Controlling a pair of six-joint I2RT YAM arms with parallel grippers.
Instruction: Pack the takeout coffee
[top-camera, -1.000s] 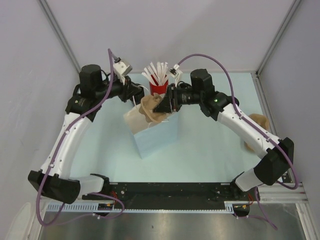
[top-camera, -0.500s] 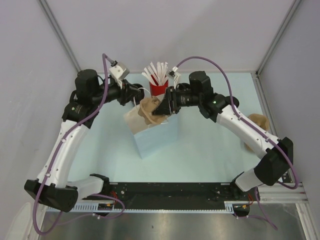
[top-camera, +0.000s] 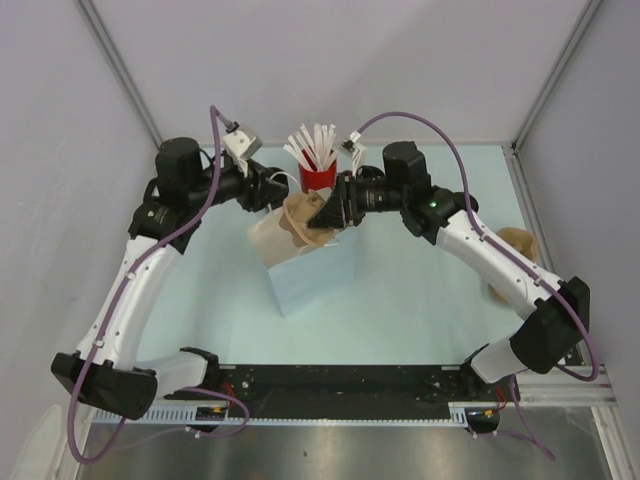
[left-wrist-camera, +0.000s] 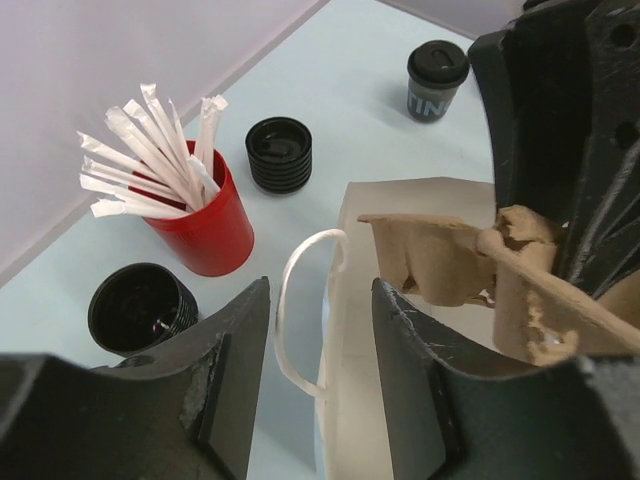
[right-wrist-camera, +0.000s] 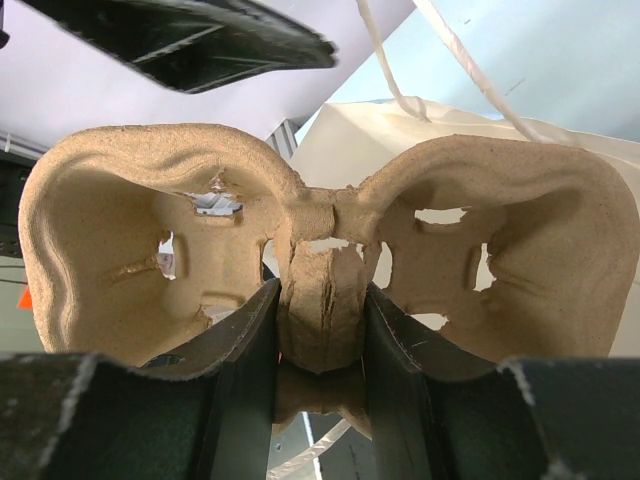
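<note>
The takeout coffee (left-wrist-camera: 437, 78), a small black cup with a black lid, stands on the table beyond the bag in the left wrist view; it is hidden in the top view. My right gripper (right-wrist-camera: 320, 330) is shut on the middle ridge of the tan two-hole tray (right-wrist-camera: 320, 260) and holds it over the mouth of the white paper bag (top-camera: 310, 270). My left gripper (left-wrist-camera: 320, 370) is open, with one jaw on each side of the bag's wall and its white handle (left-wrist-camera: 295, 300). In the top view both grippers, the left (top-camera: 275, 195) and the right (top-camera: 325, 213), meet at the bag's top.
A red cup of white sticks (left-wrist-camera: 200, 225) stands behind the bag. A stack of black lids (left-wrist-camera: 279, 153) and another round black ribbed item (left-wrist-camera: 140, 305) sit beside it. A second tan tray (top-camera: 515, 245) lies at the right, partly under my right arm.
My left arm shifted slightly left, then back a little by the bag's rim. My right gripper and the tray stayed almost still over the bag.
</note>
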